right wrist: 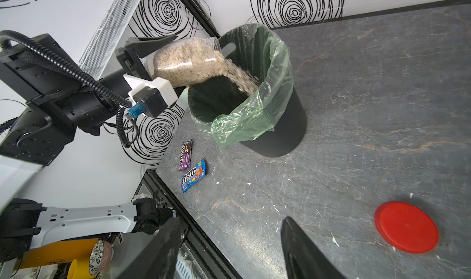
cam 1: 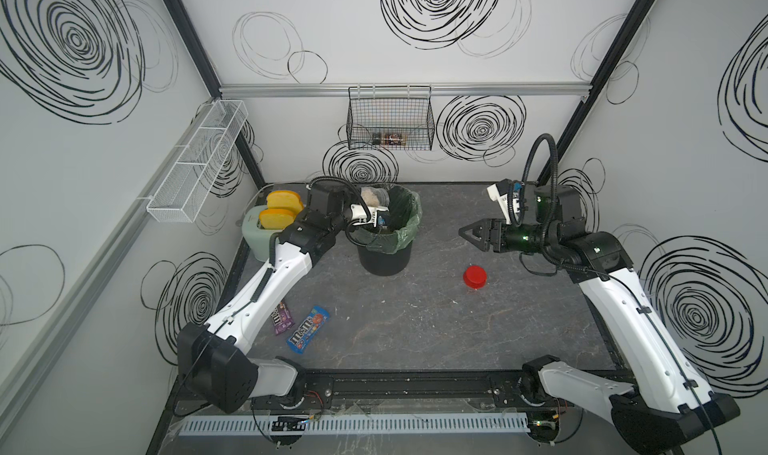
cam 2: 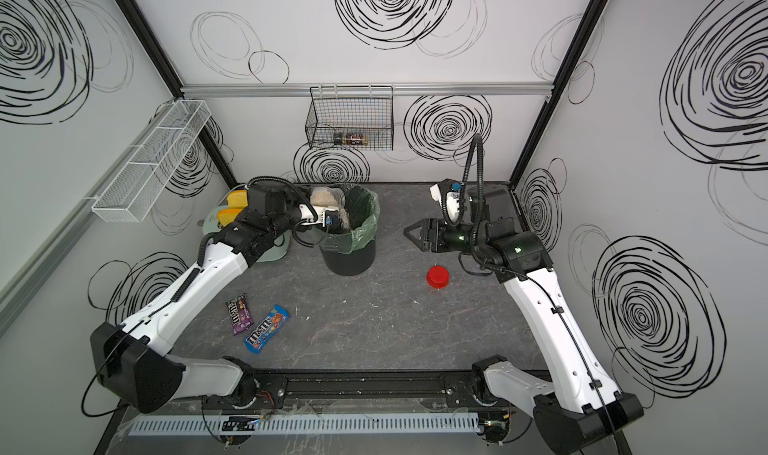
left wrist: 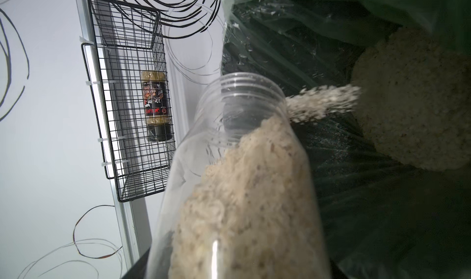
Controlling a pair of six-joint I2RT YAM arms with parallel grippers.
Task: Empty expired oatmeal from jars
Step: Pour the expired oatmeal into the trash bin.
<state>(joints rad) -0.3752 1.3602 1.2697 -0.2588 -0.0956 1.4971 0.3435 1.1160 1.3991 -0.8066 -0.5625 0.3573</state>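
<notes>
My left gripper [right wrist: 168, 61] is shut on the base of the clear jar [cam 1: 374, 197] [cam 2: 328, 197] [left wrist: 242, 163], which lies tipped with its open mouth over the black bin [cam 1: 384, 261] [right wrist: 280, 127]. Pale oatmeal [left wrist: 242, 201] fills much of the jar. A stream of oatmeal [right wrist: 239, 76] [left wrist: 323, 104] falls from the mouth onto a heap in the green liner [left wrist: 407, 99]. The red lid [cam 1: 474, 276] [cam 2: 437, 277] [right wrist: 406, 226] rests flat on the table. My right gripper [cam 1: 467, 236] [right wrist: 230, 219] hangs open and holds nothing, above the table to the right of the bin and near the lid.
A toaster [cam 1: 255, 234] with yellow toast slices stands left of the bin. Two candy packs [cam 1: 308, 329] [cam 1: 280, 318] lie near the front left. A black wire basket [cam 1: 390, 118] holding a bottle hangs on the back wall, and a white basket [cam 1: 195, 162] on the left wall.
</notes>
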